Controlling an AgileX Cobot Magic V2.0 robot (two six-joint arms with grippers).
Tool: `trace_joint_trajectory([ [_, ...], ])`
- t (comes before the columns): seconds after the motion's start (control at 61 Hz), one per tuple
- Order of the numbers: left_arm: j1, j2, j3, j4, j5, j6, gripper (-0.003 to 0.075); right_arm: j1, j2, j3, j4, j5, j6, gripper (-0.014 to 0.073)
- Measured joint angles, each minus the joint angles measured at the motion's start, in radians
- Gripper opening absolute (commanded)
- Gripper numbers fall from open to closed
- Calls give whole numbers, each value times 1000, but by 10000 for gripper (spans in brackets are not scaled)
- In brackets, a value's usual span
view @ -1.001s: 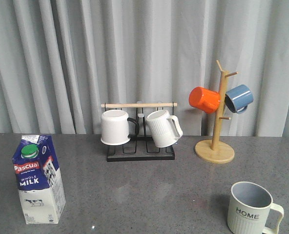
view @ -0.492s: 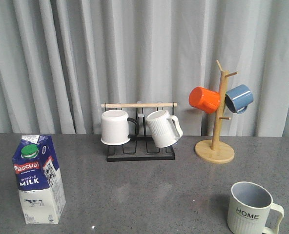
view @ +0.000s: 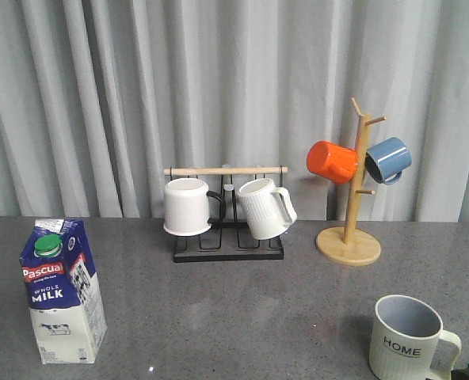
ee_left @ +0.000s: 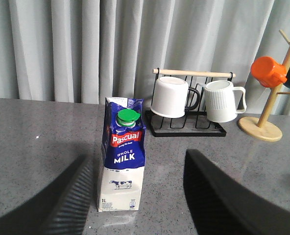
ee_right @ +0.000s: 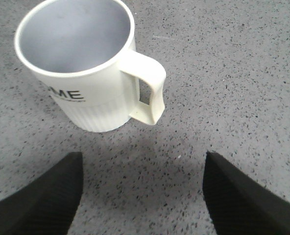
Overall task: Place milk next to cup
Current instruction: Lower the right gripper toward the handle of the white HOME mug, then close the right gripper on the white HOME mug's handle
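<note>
**Both grippers open, milk and cup far apart**

Left gripper (ee_left: 135,196) has its fingers (ee_left: 69,196) spread wide, holding nothing, hanging over the worktop (view: 234,317) with the milk (ee_left: 123,154) standing between and beyond the tips, not touched. Right gripper (ee_right: 140,193) is also spread and empty, fingers (ee_right: 42,196) low over the grey surface, the cup (ee_right: 84,63) just ahead of them, apart from both pads. Cup handle (ee_right: 147,88) points toward the gripper's side.

From the front: milk (view: 62,290) upright near the front left corner of the worktop, green cap (view: 48,245) facing forward. Cup (view: 409,336) upright near the front right corner, "HOME" lettering forward. The two are well apart. Black rack (view: 228,237) with two white mugs sits at the back centre; wooden mug tree (view: 349,237) with an orange mug (view: 332,161) and a blue mug (view: 388,159) at the back right. Grey curtain (view: 100,103) behind.
</note>
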Motion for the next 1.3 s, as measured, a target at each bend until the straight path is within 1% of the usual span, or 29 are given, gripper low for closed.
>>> trace_joint_trajectory([
  [0.459, 0, 0, 0, 0, 0, 0, 409, 0, 169, 0, 0, -167, -56, 495],
  [0.591, 0, 0, 0, 0, 0, 0, 409, 0, 230, 0, 0, -241, -74, 493],
  [0.722, 0, 0, 0, 0, 0, 0, 409, 0, 283, 0, 0, -311, -77, 466],
  [0.82, 0, 0, 0, 0, 0, 0, 409, 0, 323, 0, 0, -362, -77, 398],
  [1.034, 0, 0, 0, 0, 0, 0, 409, 0, 379, 0, -39, -451, -77, 169],
  [1.165, 0, 0, 0, 0, 0, 0, 409, 0, 405, 0, -53, -485, -77, 77],
  [1.296, 0, 0, 0, 0, 0, 0, 409, 0, 418, 0, -67, -507, -77, 20],
])
